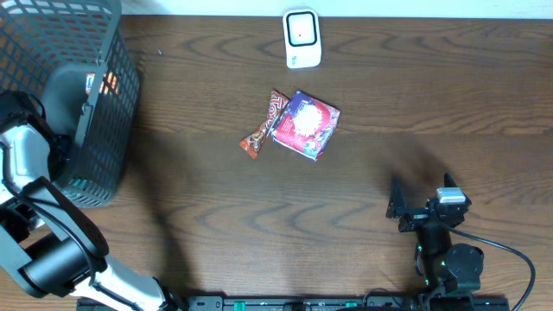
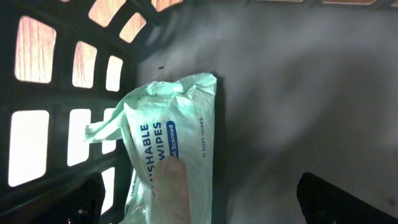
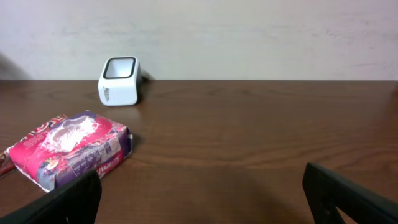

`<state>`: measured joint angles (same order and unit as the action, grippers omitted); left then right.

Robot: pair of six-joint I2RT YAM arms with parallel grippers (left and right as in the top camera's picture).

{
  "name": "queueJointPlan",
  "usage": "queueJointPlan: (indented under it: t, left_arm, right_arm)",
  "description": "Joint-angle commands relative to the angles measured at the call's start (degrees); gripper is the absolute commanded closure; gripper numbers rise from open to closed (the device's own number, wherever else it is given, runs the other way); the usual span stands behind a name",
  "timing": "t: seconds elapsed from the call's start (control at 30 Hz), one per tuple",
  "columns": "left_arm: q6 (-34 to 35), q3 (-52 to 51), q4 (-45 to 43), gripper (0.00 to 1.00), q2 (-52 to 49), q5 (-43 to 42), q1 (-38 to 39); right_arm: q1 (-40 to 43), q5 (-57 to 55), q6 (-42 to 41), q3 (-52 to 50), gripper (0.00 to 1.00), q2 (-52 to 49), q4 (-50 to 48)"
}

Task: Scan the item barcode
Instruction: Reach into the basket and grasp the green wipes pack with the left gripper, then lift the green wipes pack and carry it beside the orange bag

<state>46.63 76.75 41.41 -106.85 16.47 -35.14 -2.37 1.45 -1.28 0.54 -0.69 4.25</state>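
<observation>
Your left hand (image 2: 208,202) hangs spread apart inside the basket (image 2: 56,93) over the wipes pack (image 2: 177,137); you're at the pick, so lower and close on it.

The basket (image 1: 95,112) stands on the desk (image 1: 259,225) at the upper left of the overhead frame. A wipes pack (image 2: 174,143) lies inside it, close beside a wall. The scanner (image 1: 302,39) sits at top centre. Below the scanner, near mid-frame, lies a packet (image 1: 305,125). A wrapper (image 1: 263,127) lies against the packet's left edge.
</observation>
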Motion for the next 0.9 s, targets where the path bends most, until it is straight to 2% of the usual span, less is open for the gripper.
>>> queueJointPlan:
  t: [0.0, 0.1, 0.13, 0.23, 0.4, 0.53, 0.57, 0.63, 0.7, 0.77, 0.8, 0.87]
  left_arm:
    - [2.19, 0.42, 0.7, 0.02, -1.84, 1.2, -0.33]
    - [2.16, 0.35, 0.55, 0.02, -3.1, 1.2, -0.33]
    - [2.16, 0.35, 0.55, 0.08, -3.56, 1.2, -0.33]
    - [2.16, 0.35, 0.5, 0.17, -5.44, 1.18, -0.33]
    - [2.14, 0.42, -0.59, 0.57, -6.38, 1.2, -0.33]
    - [2.14, 1.44, -0.94, 0.59, -5.31, 1.18, -0.33]
    - [2.12, 1.79, -0.94, 0.61, -4.68, 1.18, -0.33]
    - [2.14, 2.43, -0.96, 0.76, -3.1, 1.18, -0.31]
    - [2.14, 3.08, -1.01, 0.85, -0.98, 1.14, -0.31]
    - [2.14, 3.43, -1.53, 0.88, 1.66, 0.74, -0.31]
    - [2.14, 3.43, -2.08, 0.93, 3.37, 0.72, -0.31]
    - [2.14, 3.43, -2.97, 0.93, 6.36, 0.72, -0.31]
  right_arm:
    - [0.02, -0.48, -0.83, -0.2, 0.01, 0.31, 0.09]
    - [0.02, -0.46, -0.83, -0.17, 0.01, 0.31, 0.07]
    - [0.02, -0.46, -0.81, -0.2, 0.01, 0.31, 0.07]
    - [0.02, -0.48, -0.81, -0.2, 0.01, 0.31, 0.07]
    - [0.02, -0.46, -0.81, -0.2, 0.01, 0.31, 0.07]
    - [0.02, -0.46, -0.83, -0.2, 0.01, 0.31, 0.09]
    - [0.02, -0.48, -0.81, -0.17, 0.01, 0.31, 0.09]
    - [0.02, -0.48, -0.81, -0.2, 0.01, 0.31, 0.09]
    - [0.02, -0.48, -0.83, -0.2, 0.01, 0.31, 0.07]
    - [0.02, -0.46, -0.83, -0.2, 0.01, 0.31, 0.09]
    - [0.02, -0.48, -0.81, -0.2, 0.01, 0.31, 0.09]
    - [0.02, -0.48, -0.83, -0.2, 0.01, 0.31, 0.09]
